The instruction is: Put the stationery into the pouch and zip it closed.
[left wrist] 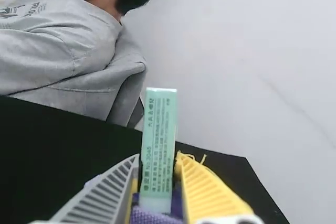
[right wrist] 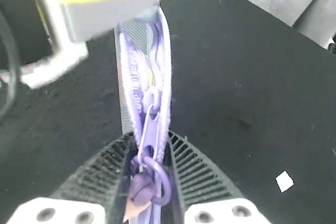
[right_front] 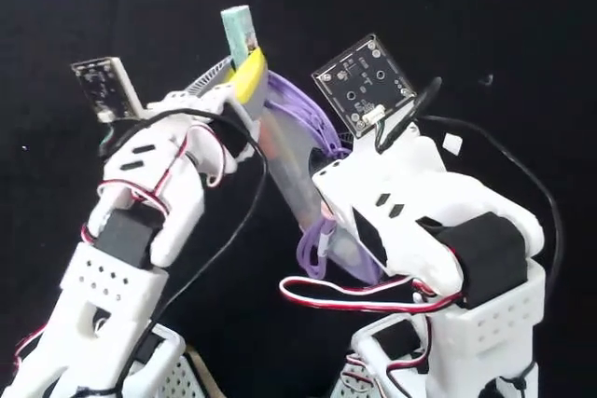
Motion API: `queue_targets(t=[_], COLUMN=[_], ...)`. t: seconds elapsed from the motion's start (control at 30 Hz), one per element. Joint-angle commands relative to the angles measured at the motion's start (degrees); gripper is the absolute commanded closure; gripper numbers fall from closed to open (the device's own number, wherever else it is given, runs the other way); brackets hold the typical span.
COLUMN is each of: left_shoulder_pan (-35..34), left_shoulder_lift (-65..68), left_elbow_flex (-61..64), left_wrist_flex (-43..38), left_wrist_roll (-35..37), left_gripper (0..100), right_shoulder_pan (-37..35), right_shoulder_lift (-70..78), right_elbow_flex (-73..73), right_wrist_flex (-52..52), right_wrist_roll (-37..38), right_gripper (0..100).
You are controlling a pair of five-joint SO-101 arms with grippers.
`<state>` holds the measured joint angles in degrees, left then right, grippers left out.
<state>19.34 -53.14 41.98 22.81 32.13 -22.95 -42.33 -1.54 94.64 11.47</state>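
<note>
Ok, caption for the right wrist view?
Right tool gripping the purple fabric pouch by its zipper pull.

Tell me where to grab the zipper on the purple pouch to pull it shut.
Pinch the ring pull hanging off the slider across its flat faces, coming from either side of the pouch edge. It lies in line with the zipper, between the fingers of the right gripper.

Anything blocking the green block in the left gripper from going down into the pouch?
No separate thing shows. The green block stands upright in the left gripper, its lower end at the purple pouch. The right gripper clamps the zipper end, and the pouch's mouth looks pulled narrow.
</note>
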Motion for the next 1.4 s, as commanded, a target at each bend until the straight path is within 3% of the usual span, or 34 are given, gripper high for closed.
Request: queue_targets(t=[0.0,0.17,0.37,0.77,1.03,1.2,1.37], left_shoulder_pan=[0.66,0.31,0.48,0.57,1.19,5.05,7.6], left_shoulder_lift=[-1.58,-1.58,-3.78,-37.45,-34.81,-31.82,-27.08], left_elbow_flex=[0.75,2.33,4.79,20.35,20.97,25.36,28.0], left_wrist_flex=[-1.76,-1.76,-1.49,-1.93,-2.2,-11.34,-18.99], left_wrist_roll=[2.64,10.9,10.9,10.55,8.18,7.65,1.23], left_gripper=[97,97,97,97,97,97,97], right_shoulder_pan=[-1.05,-1.05,-0.88,-1.05,-1.14,-1.14,-2.37], right_shoulder_lift=[-1.8,-1.8,-1.8,-1.8,-8.48,-13.32,-13.49], right_elbow_flex=[-0.75,-0.75,-0.75,-0.84,-0.48,4.35,6.55], right_wrist_flex=[-1.14,-1.14,-1.32,-2.02,-2.02,-5.45,-6.68], right_wrist_roll=[0.18,0.18,0.18,-0.26,0.09,0.18,1.32], right_gripper=[98.6,98.6,98.6,98.6,98.6,98.5,98.5])
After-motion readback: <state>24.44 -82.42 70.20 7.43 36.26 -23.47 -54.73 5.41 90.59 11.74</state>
